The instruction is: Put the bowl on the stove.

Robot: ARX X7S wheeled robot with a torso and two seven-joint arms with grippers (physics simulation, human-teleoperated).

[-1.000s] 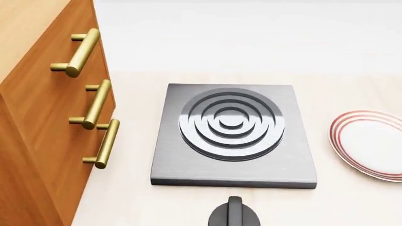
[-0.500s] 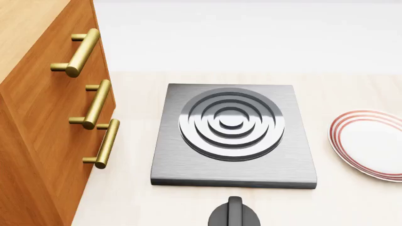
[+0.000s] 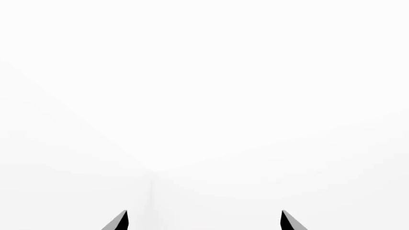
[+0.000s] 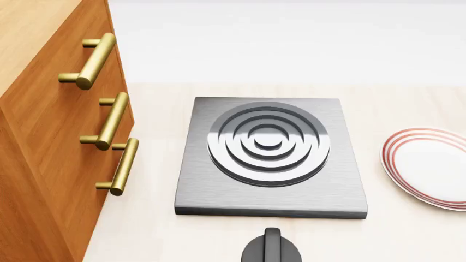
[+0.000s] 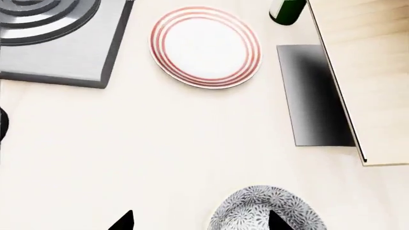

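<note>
The stove (image 4: 269,154), a dark grey square slab with a raised ring burner, lies mid-counter in the head view, with nothing on it. Its corner (image 5: 57,52) also shows in the right wrist view. The bowl (image 5: 267,212), grey with fine black and white speckles, stands on the pale counter at the edge of the right wrist view. My right gripper (image 5: 201,221) is open above it; one fingertip (image 5: 279,221) overlaps the bowl, the other hangs over bare counter beside it. My left gripper (image 3: 204,221) is open, facing only white. Neither gripper shows in the head view.
A white plate (image 5: 206,46) with red rings lies between stove and bowl, also at the right as plate (image 4: 429,166). A black knob (image 4: 271,248) sits before the stove. A wooden cabinet (image 4: 43,142) with brass handles flanks the left. A green bottle (image 5: 286,9) and a wooden panel (image 5: 370,72) stand beyond the plate.
</note>
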